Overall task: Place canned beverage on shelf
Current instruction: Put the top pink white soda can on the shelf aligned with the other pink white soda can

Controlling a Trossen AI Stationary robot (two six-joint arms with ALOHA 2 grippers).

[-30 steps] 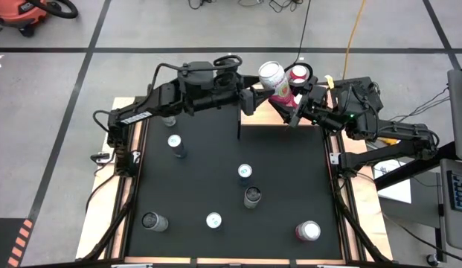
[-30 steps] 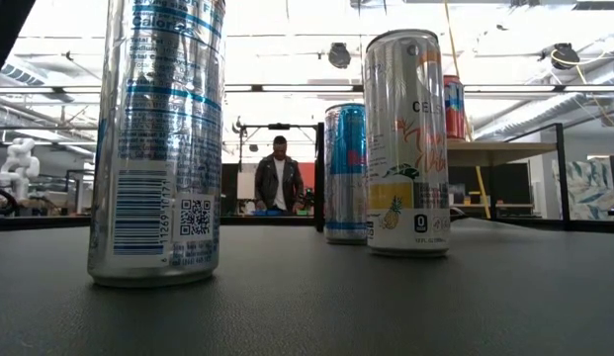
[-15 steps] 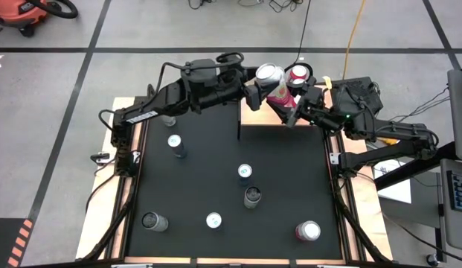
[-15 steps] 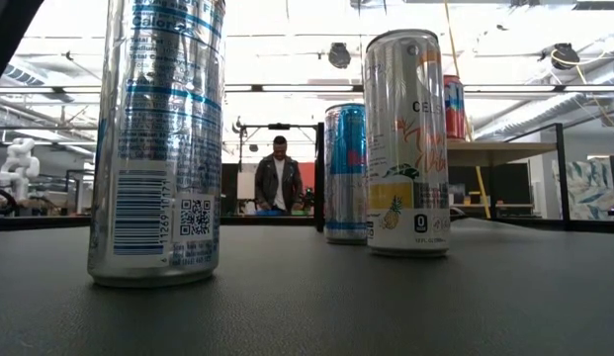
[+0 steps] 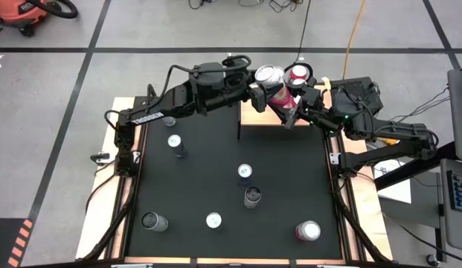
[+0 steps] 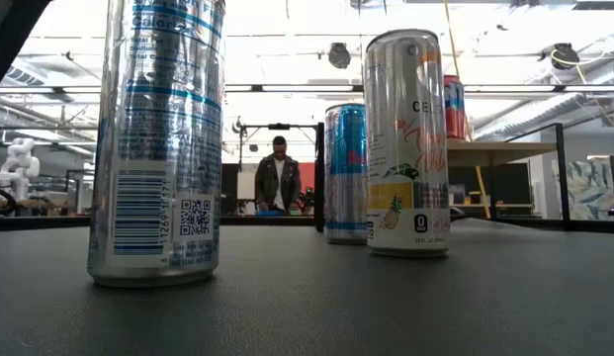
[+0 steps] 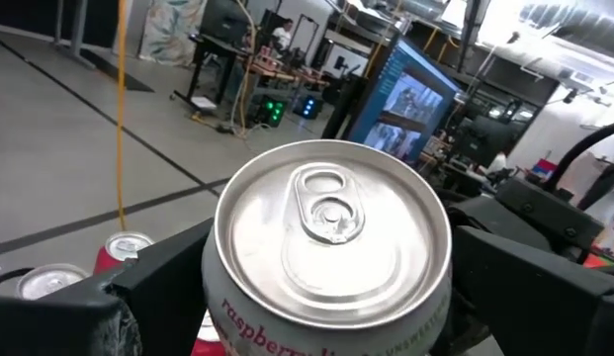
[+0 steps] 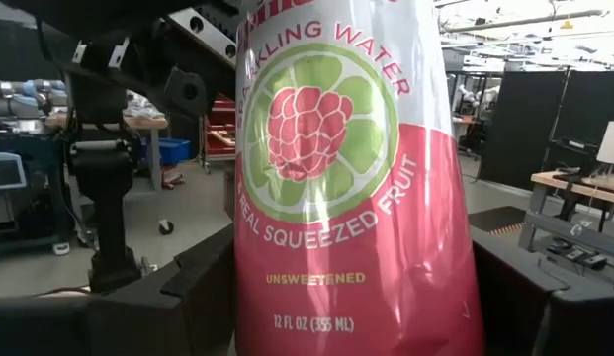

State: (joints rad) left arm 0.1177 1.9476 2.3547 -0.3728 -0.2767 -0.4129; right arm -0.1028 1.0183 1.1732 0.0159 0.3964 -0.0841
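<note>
Stage: handover or placement is judged to be under way; the raspberry can (image 5: 275,85) is held in the air at the upper centre of the high view, over the shelf (image 5: 249,115).
Done: one red-topped can (image 5: 299,74) is already seen at the upper centre right of the high view, apparently on the shelf; in the low view a red can (image 6: 454,107) stands on the wooden board at the right.
Left: the raspberry can is not yet set down; six more cans remain on the counter (image 5: 290,179) in the lower half of the high view.
Right gripper (image 5: 289,112): jaws are closed around the can's pink body, as shown by the right wrist view, where the can (image 8: 351,188) fills the frame between the two dark fingers.
Left gripper (image 5: 257,89): jaws are spread wide on either side of the can's top (image 7: 331,222); whether they touch it cannot be told.
Can, material: thin aluminium, smooth glossy print, pink and white with a raspberry emblem; bare silver lid with pull tab.
Can, shape: upright-style cylinder, tilted in the grip.
Shelf, material: light wood board on a black metal frame.
Counter, material: matte black mat, faintly textured, edged with pale wood strips.
Nearest can (image 6: 158,138): silver and blue, slightly dented foil-like sheen.
</note>
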